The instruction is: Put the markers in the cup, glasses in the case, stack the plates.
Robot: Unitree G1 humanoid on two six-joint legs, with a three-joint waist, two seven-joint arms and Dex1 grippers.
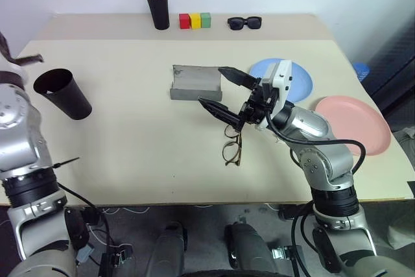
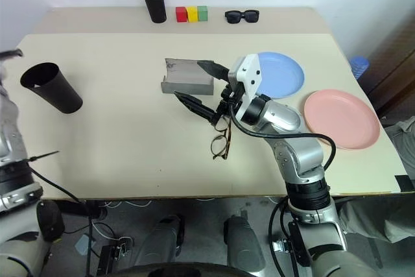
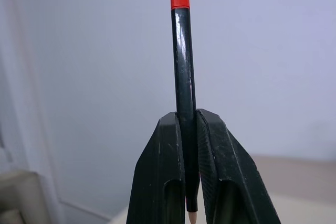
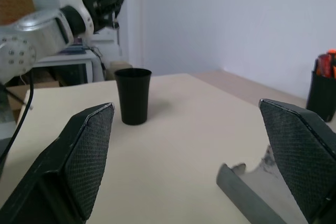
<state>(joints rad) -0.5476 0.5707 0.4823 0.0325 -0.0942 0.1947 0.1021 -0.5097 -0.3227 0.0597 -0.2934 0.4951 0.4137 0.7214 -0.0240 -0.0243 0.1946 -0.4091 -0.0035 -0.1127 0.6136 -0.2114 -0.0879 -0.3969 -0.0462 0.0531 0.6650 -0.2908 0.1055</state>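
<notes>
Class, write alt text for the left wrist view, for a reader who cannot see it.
The left gripper is shut on a slim marker with a black body and red cap, which stands up between the two black fingers against a plain pale wall.

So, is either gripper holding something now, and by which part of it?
The left gripper holds the red-capped black marker near its lower end, away from the cap. The right gripper holds nothing.
</notes>
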